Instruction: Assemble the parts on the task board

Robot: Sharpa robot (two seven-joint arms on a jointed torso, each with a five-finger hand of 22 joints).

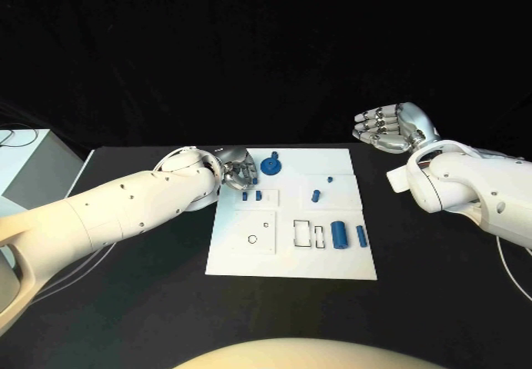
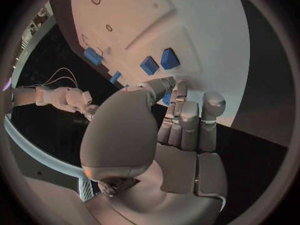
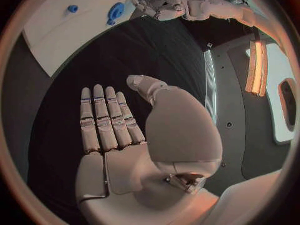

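Note:
The white task board [image 1: 290, 260] lies in the middle of the table, also seen as the task board [image 2: 194, 25] and the task board [image 3: 65, 37]. My left hand [image 1: 236, 168] hovers over its far left corner, fingers drawn together. In the left wrist view the left hand [image 2: 178, 115] holds nothing; a small blue part [image 2: 166, 99] lies on the board beyond the thumb tip, mostly hidden. A round blue part [image 1: 271, 164] stands just right of that hand. Two small blue pieces [image 1: 253, 196] sit near it. My right hand [image 1: 388, 127] hangs raised beyond the board's far right corner, and the right hand [image 3: 115, 130] is flat and holds nothing.
Further blue parts lie on the board: a small peg [image 1: 318, 194], a thick cylinder [image 1: 338, 233] and a thin one [image 1: 361, 235] by rectangular slots [image 1: 301, 233]. A white box [image 1: 28, 173] stands off the table's left edge. A cable [image 1: 512, 269] trails at the right.

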